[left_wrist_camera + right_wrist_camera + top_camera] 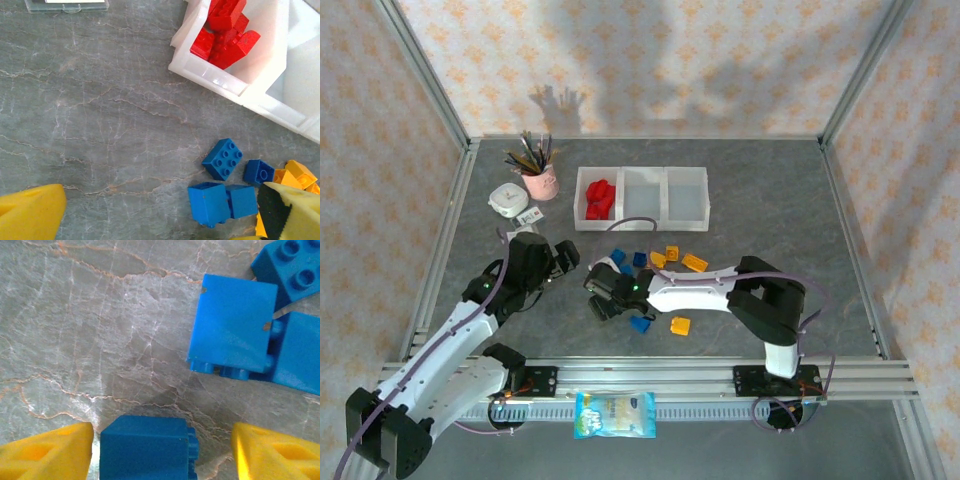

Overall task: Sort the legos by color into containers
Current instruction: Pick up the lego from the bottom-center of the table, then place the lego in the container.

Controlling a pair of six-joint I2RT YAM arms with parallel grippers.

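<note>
The three joined white bins (686, 225) stand mid-table; the left one (210, 75) holds several red legos (599, 198) (225, 30). Blue legos (639, 258) and yellow-orange legos (695, 262) lie scattered in front of them, with one blue (640, 323) and one yellow (680, 325) nearer. My right gripper (605, 293) (162, 450) is open low over the table, a blue brick (147, 447) between its fingers, close to the left finger (45, 452) and apart from the right one. More blue bricks (232, 330) lie just ahead. My left gripper (560, 262) (160, 220) is open over bare table, blue bricks (209, 202) beside its right finger (290, 210).
A pink cup of brushes (540, 180) and a small white device (507, 199) stand at the back left, with a clear flat case (65, 5) near them. A snack bag (615, 413) lies on the front rail. Metal frame posts border the table.
</note>
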